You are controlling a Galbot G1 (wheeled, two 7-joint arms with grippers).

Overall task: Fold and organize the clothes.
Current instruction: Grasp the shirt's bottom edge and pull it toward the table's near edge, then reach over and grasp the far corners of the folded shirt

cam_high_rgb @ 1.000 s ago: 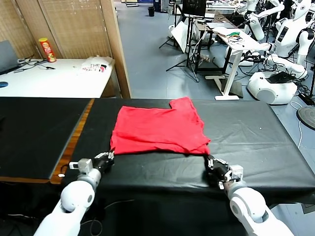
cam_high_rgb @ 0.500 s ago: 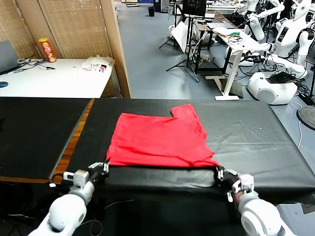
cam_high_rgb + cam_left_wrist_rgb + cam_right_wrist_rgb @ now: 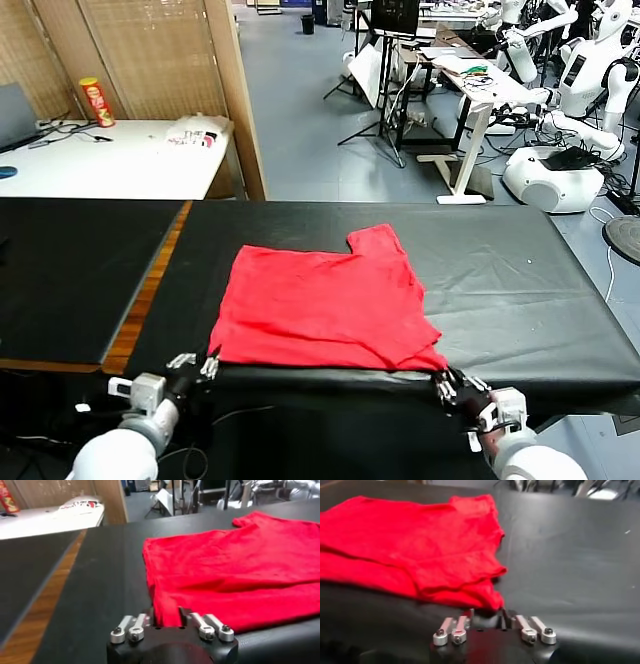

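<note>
Plain red T-shirt (image 3: 325,305), folded, flat on black table, hem at near edge

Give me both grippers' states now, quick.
Left gripper: opening to release the T-shirt, near left corner.
Right gripper: open beside the T-shirt, near right corner.

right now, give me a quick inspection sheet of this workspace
surface: black table, flat.
job's things: red T-shirt lies partly folded, near edge at the table's front.
clutter: nothing seen on the black table.
grippers: left gripper opening at the shirt's near left corner; right gripper open beside the near right corner.
cables: some on the white side table.
surroundings: red can, wooden screen, other robots behind.
</note>
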